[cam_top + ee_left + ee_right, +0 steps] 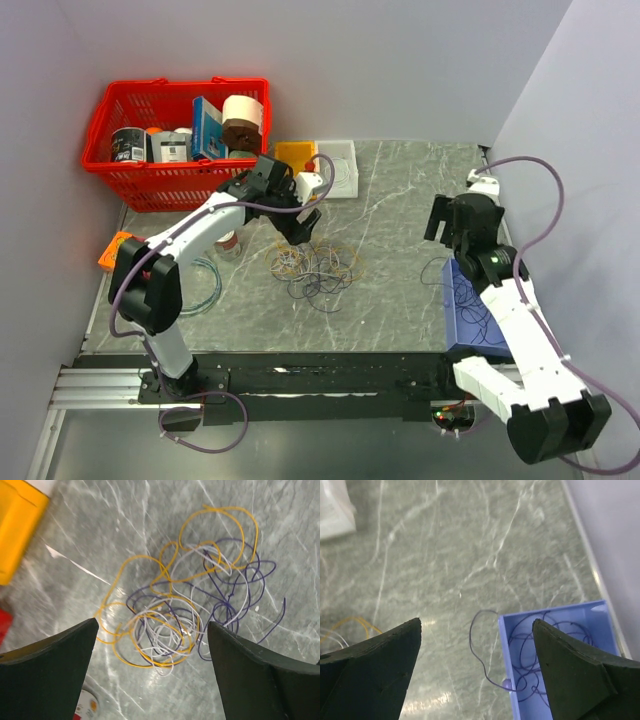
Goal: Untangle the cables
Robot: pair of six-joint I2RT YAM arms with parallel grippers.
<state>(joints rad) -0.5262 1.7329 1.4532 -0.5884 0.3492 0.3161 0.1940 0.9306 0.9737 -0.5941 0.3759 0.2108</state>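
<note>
Left claw (152, 625) is hanging over the cables (315, 265), jaws standing wide apart and holding nothing; no finger is touching a wire. The heap is lying at the middle of the table, directly under this claw and spreading from it toward the right and the near side, so its longer run is going left to right across the table. In the left wrist view the tangled core, where pale, yellow-orange and dark purple loops are all crossing, is sitting between the two fingers, while the looser yellow-orange and purple loops are fanning out beyond the fingertips. Right claw (476, 622) is also gaping wide and empty, hovering well off to the right above the blue tray (552, 609), where one purple wire (527, 672) is already lying, a loop of it spilling over the tray's wall onto the table. The left arm is plainly the nearer one to the heap; the right is standing well apart from it. Judging from this, a straight descent would be putting the left fingers astride the knotted core, not on a single strand.
</note>
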